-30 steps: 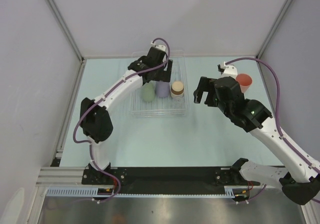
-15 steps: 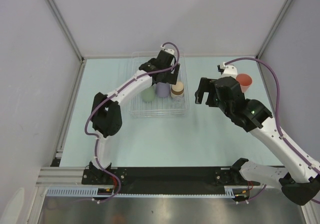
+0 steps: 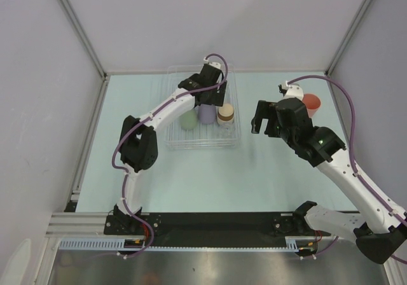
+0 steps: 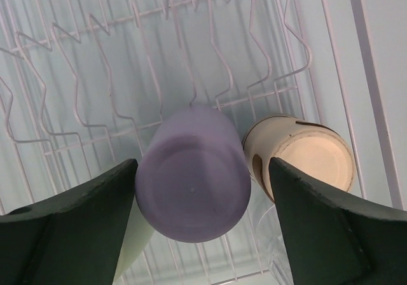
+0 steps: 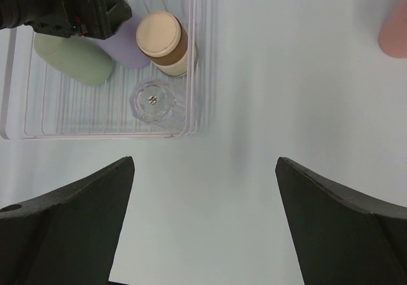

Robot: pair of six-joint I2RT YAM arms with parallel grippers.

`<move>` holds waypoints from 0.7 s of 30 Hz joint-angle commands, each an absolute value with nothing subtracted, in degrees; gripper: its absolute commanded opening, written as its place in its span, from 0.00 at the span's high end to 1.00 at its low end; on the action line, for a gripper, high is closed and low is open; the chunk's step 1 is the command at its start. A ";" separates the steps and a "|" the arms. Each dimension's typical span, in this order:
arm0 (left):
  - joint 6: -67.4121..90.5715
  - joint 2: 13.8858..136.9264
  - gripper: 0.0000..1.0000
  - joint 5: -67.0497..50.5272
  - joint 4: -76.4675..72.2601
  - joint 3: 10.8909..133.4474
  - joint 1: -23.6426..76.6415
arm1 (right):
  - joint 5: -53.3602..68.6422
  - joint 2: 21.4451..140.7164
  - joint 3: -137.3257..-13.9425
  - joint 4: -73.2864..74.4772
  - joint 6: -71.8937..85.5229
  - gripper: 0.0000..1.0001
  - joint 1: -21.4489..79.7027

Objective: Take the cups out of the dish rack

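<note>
My left arm point(image 3: 166, 103) and right arm point(image 3: 359, 184) are white tubular links between chunky black joints, each trailing a looping purple cable point(image 3: 350, 116), with a green light point(image 3: 322, 142) on the right and dark wedge-shaped fingers point(image 5: 70, 228).

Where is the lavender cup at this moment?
In the top view, the lavender cup is inside the dish rack, between the pale green cup and the tan-topped cup, below the open left gripper.
</note>
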State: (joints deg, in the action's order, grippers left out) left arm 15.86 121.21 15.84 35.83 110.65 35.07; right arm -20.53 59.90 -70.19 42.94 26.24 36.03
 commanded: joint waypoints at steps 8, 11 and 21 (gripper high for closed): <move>17.40 120.15 0.81 16.34 37.00 112.76 34.72 | -18.11 57.83 -68.38 41.04 25.84 0.00 34.54; 17.40 119.97 1.00 16.79 37.53 112.59 34.72 | -18.02 57.48 -68.12 40.96 26.01 0.00 34.54; 17.84 113.12 1.00 16.79 36.83 114.07 34.80 | -19.68 56.08 -66.97 40.96 26.10 0.00 34.37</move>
State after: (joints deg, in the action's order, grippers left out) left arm 17.12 120.49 16.32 37.23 110.69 34.85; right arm -18.59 57.67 -67.26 42.30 25.93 34.63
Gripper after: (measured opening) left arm 0.653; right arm 0.995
